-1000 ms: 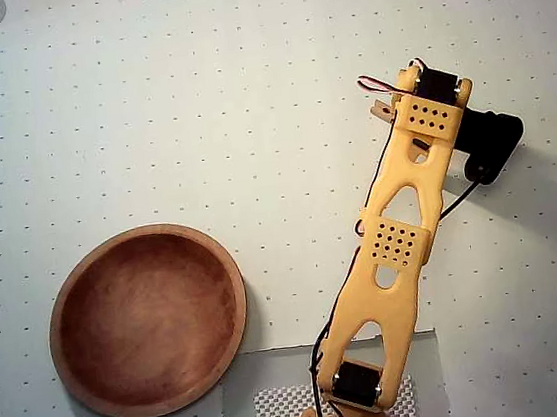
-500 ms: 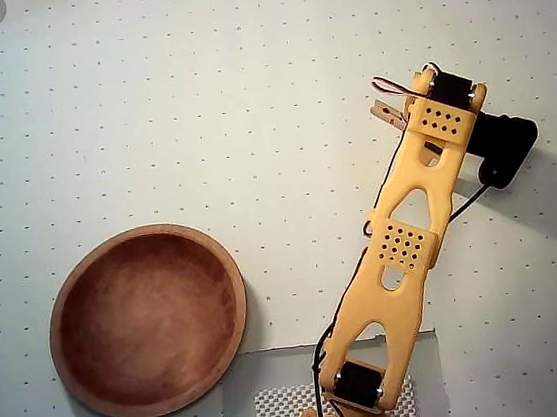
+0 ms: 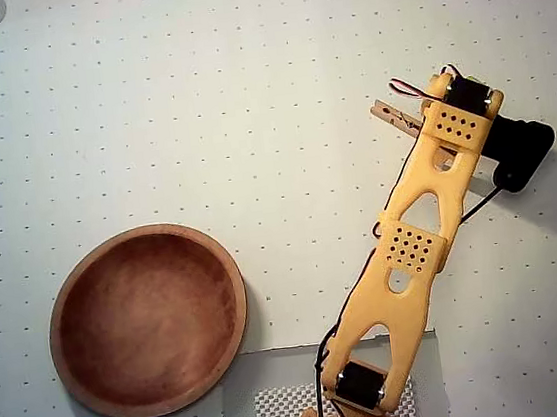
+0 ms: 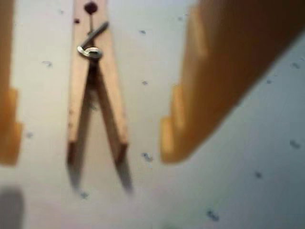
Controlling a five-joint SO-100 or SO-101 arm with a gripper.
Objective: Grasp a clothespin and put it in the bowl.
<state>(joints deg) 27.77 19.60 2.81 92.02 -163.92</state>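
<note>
Overhead, white dotted surface (image 3: 245, 91) carries bowl (image 3: 148, 320) at lower left, well apart from arm (image 3: 415, 253) at right; nothing between them. Clothespin (image 3: 395, 117) pokes out up-left from under arm's far end, long axis diagonal. Wrist view only: end effector (image 4: 88, 143) partly open, holding nothing; clothespin (image 4: 95, 90) between fingers (image 4: 200, 105), untouched, long axis vertical, prongs splayed toward bottom.

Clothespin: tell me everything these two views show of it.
The clothespin is pale tan wood, two slim prongs splaying apart toward their free ends, joined by a metal coil spring. It lies flat on the white dotted table. In the wrist view it sits between the open end effector fingers, touching neither. In the overhead view only one end pokes out from under the arm, far from the bowl.
</note>
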